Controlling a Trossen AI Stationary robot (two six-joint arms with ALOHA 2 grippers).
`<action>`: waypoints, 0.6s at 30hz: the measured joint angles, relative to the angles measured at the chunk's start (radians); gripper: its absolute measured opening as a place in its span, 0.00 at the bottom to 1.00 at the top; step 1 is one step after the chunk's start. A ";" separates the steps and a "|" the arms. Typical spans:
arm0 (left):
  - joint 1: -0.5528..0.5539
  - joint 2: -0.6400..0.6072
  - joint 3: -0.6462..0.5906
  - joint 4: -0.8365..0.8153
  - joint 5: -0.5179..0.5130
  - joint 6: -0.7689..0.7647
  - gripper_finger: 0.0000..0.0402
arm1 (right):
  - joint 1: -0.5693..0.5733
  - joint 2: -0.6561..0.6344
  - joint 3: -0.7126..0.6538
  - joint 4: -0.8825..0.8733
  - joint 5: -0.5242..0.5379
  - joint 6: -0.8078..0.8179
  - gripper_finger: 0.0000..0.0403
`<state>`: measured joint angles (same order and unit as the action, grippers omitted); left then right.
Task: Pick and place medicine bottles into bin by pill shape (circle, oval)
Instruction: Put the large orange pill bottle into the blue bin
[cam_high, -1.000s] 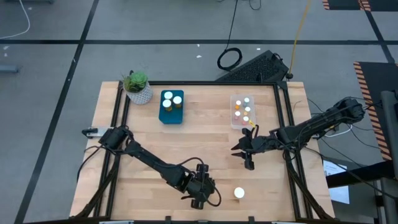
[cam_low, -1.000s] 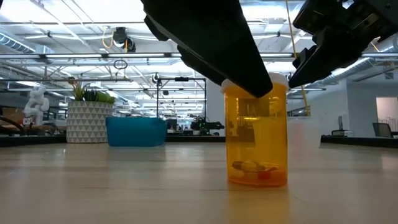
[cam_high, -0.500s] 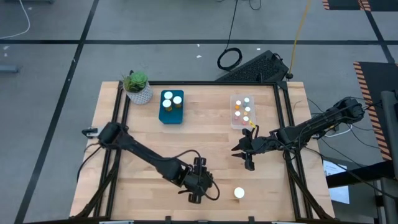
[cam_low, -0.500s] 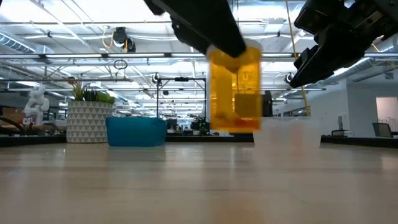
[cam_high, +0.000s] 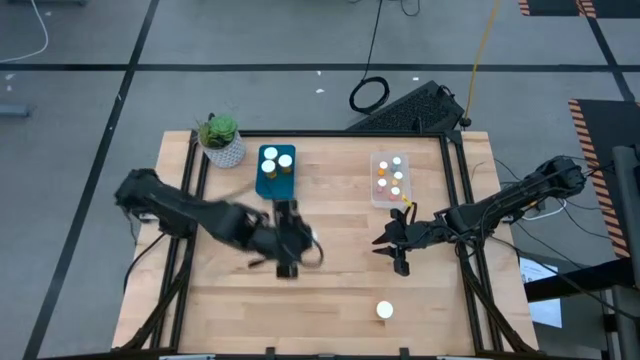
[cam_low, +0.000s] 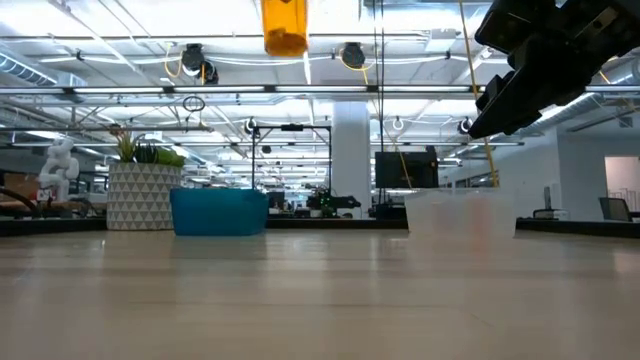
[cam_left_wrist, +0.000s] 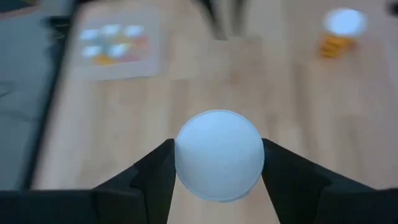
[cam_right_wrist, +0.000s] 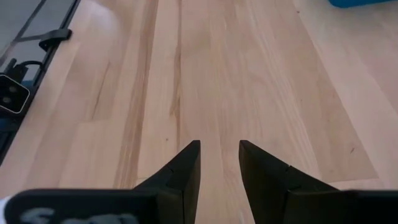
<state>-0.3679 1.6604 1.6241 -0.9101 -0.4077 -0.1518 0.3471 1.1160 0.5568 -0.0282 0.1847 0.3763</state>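
Left gripper (cam_left_wrist: 217, 163): its dark fingers (cam_left_wrist: 149, 180) are clamping a wide amber medicine bottle with a round white cap (cam_left_wrist: 217, 155), carrying it high over the middle of the table; in the low view only the amber bottom is showing, near the upper edge.
Light wooden table (cam_high: 330, 290): lying well below the left gripper and bearing everything else.
Blue rectangular bin (cam_high: 275, 172): sitting just beyond the left gripper, with three white-capped bottles already standing in it.
Clear plastic bin (cam_high: 390, 179): standing well apart from the left gripper, toward the right arm, and holding several slim white-capped bottles.
Right gripper (cam_high: 398, 243): hovering over the table's right part, far from the left gripper, its fingers standing slightly apart with nothing between them.
Lone white-capped orange bottle (cam_high: 384, 311): standing on the table near the front edge, well in front of the left gripper.
Risk: the hold is falling on the cap end, so a fast swing could be tilting or loosening the bottle; releasing off-centre could be knocking the bottles already in the bin.
Hidden: the pills inside the carried bottle are not showing, so its shape class cannot be told; the left arm is blurred in the high view.
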 joint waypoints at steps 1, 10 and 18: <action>0.018 -0.030 0.000 -0.022 -0.013 -0.002 0.54 | 0.002 0.000 0.000 0.001 0.001 -0.001 0.25; 0.245 -0.216 -0.036 -0.132 -0.128 0.021 0.52 | 0.002 0.000 0.000 0.002 0.082 -0.087 0.25; 0.470 -0.255 -0.279 0.021 -0.021 0.118 0.55 | -0.023 0.000 0.000 0.006 0.102 -0.140 0.25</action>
<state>0.1023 1.4056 1.3451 -0.8893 -0.4286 -0.0337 0.3239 1.1160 0.5568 -0.0224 0.2871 0.2359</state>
